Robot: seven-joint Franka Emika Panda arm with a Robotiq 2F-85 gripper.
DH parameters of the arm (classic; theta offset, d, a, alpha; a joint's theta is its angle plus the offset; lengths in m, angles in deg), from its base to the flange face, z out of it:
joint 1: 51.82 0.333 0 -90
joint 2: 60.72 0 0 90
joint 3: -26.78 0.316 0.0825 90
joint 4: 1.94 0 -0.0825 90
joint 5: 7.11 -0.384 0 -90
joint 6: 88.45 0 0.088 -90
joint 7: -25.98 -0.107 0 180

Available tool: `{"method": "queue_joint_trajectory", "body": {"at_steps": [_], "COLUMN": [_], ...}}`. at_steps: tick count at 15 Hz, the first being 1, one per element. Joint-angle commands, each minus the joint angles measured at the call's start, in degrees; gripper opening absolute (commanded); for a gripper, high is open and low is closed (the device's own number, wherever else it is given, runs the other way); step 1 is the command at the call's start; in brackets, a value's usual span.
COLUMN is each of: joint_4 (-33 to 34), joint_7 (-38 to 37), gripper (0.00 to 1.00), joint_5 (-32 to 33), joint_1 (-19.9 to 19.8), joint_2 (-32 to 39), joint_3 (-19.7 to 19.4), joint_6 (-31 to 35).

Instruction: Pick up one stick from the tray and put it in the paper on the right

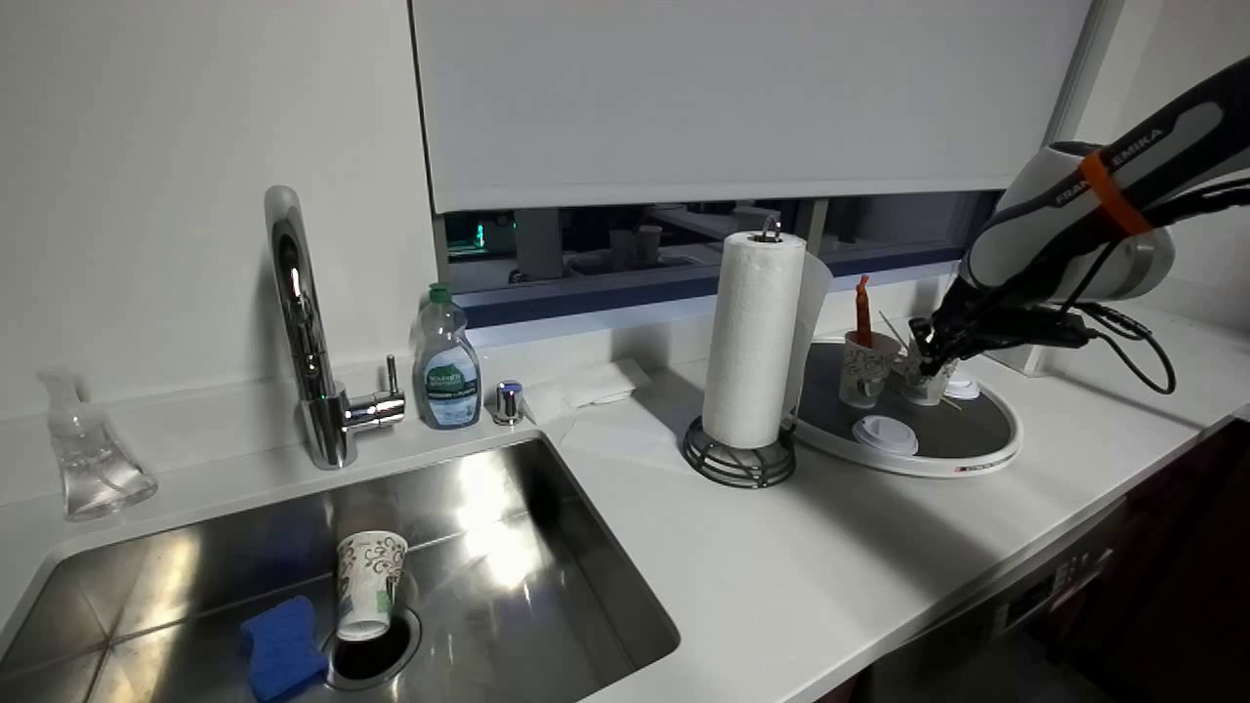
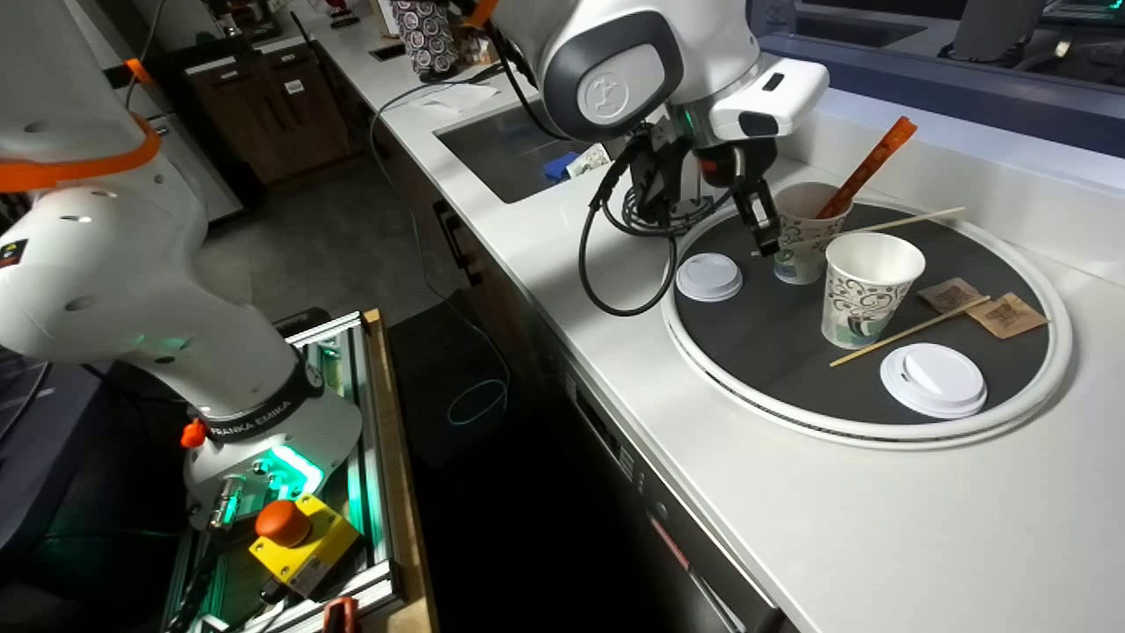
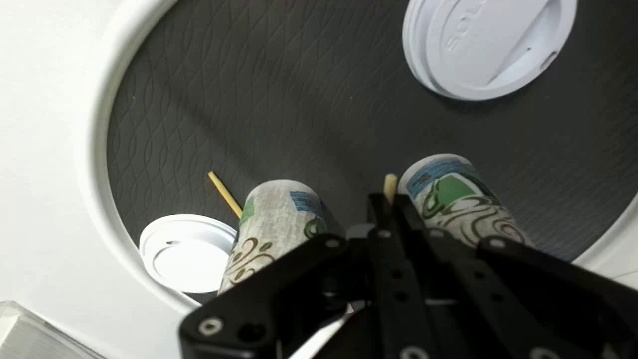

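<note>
Held stick (image 2: 910, 221): off the tray (image 2: 765, 347), up over its dark base. Jaws closed down on it, stick pinched between the tips, one short end poking past them in wrist view. Gripper (image 3: 391, 205) is over the tray too, inside the rim. Can't tell if the stick touches a cup.

On tray: open paper cup (image 2: 866, 303), upright, toward the middle. Strip cup (image 2: 798, 255) also upright on tray, orange-red strip (image 2: 868, 171) leaning out of it. Second stick (image 2: 910, 331) lies on tray, one end at two brown packets (image 2: 1006, 316) near the rim. Two white lids (image 2: 933, 380) on tray, near the rim, well apart.

Around tray: white surface (image 2: 879, 536) underneath. Paper towel roll (image 1: 757, 342) upright just beside it in an exterior view. Sink (image 1: 518, 596) well apart from tray, past the roll; patterned cup (image 1: 369, 586) and blue sponge (image 1: 281, 644) in it. Dish soap bottle (image 1: 447, 371) and faucet (image 1: 311, 342) also well apart from tray, on the sink's wall side.
</note>
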Motion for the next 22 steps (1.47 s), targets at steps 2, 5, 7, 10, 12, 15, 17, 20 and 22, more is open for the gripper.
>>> {"method": "queue_joint_trajectory", "body": {"at_steps": [2,5,7,10,12,15,17,20,22], "joint_4": [-8.96,-12.97,-14.57,-13.04,-9.10,-5.12,-9.26,-20.04,-24.65], "joint_7": [-2.47,-5.77,-10.66,-22.29,-25.99,-30.00,-30.68,-27.98,-32.70], "gripper": [0.01,0.01,0.01,0.01,0.01,0.01,0.01,0.01,0.01], "joint_5": [3.27,6.20,9.91,22.31,30.47,39.52,38.74,31.66,33.38], "joint_1": [-0.82,-0.42,-1.74,-9.24,-15.36,-19.43,-17.83,-11.12,-4.58], "joint_2": [-9.19,-13.28,-14.75,-13.27,-10.65,-10.75,-14.05,-18.21,-19.88], "joint_3": [-0.42,-2.02,-2.70,-2.49,-1.82,-1.62,-0.71,-0.89,-3.83], "joint_6": [6.36,11.10,16.29,22.64,24.42,23.50,23.51,30.75,35.05]}}
